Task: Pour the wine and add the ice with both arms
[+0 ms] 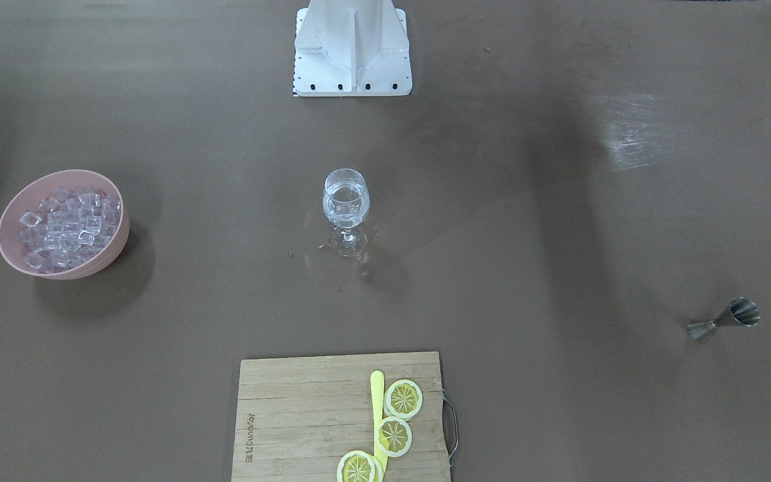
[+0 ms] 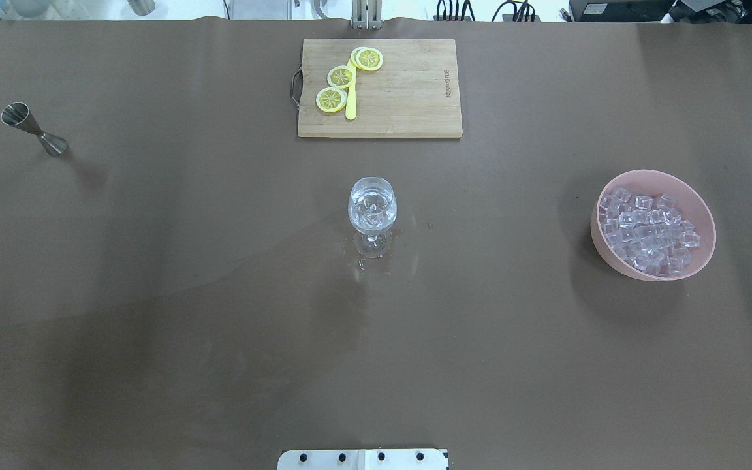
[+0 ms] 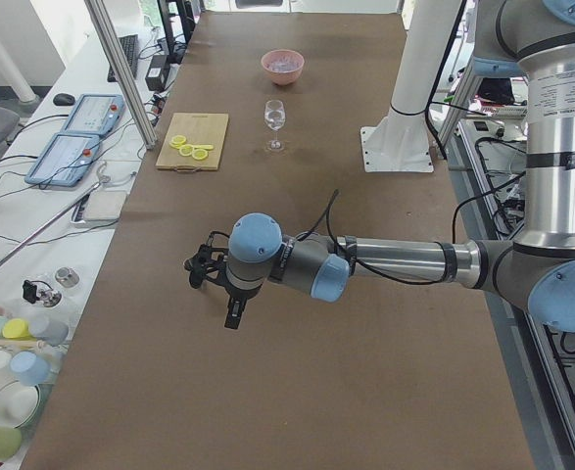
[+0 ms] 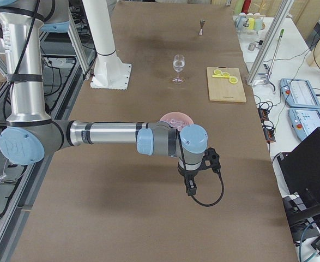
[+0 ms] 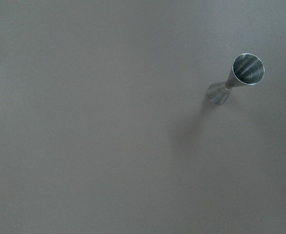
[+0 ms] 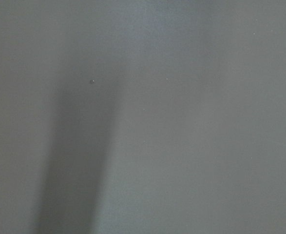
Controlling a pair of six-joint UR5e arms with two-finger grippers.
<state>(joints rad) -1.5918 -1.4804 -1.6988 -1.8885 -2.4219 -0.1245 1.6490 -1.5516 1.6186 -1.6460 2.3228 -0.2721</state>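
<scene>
Glass stood upright mid-table, between the two sides, likely so either arm could reach it. The wine sat in its bowl, with what looked like a cube or two; a wet patch ringed the foot.

Ice was heaped in the pink bowl on the right arm's side. Jigger stood upright on the left arm's side, well apart from the glass, so each arm had its own supply.

Left gripper hung above the table, its camera looking down on the jigger. Right gripper hung over bare table. Only the side views showed them, so I could not tell how either's jaws stood.

Judged the task near done.
</scene>
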